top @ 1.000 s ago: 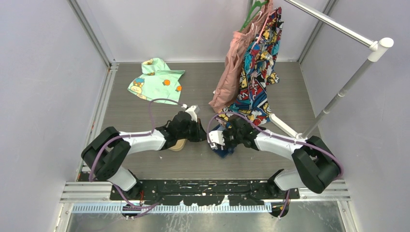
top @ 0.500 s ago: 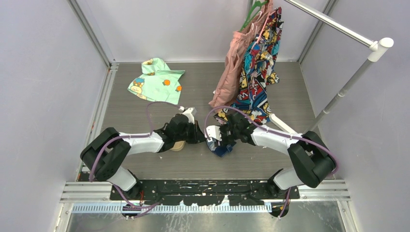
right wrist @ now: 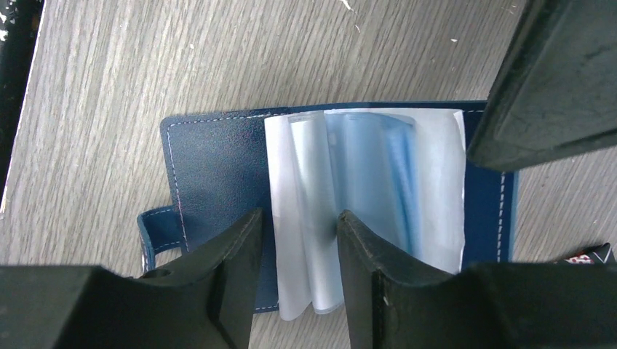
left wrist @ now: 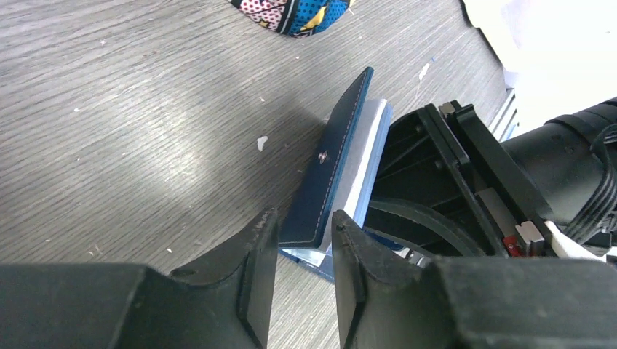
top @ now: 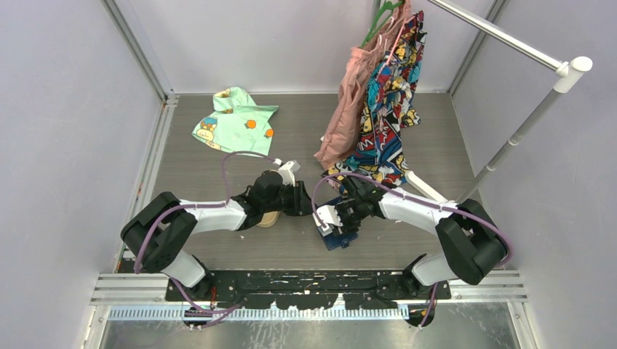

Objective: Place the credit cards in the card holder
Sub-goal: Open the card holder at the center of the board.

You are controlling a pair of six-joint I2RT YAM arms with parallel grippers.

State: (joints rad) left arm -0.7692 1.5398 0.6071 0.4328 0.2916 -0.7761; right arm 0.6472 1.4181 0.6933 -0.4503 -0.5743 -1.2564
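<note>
Top view: small navy-blue folding leather-like card holder (top: 340,234) on grey wood-grain bench (top: 218,160), centre, between arms. It has shifted toward bases and shows more than half a second ago. Left tool (top: 297,198) near it, right tool (top: 333,222) over it.

Left wrist: left tool (left wrist: 304,262) pressed shut a moment ago, jaws now parted, holding nothing. Navy cover stands tilted just beyond tips.

Right wrist: right tool (right wrist: 298,269) jaws parted astride pale blue-grey pockets (right wrist: 364,182), no pinch evident.

Credit cards not visible anywhere. Judgement: holder spread open, more work on it next.
</note>
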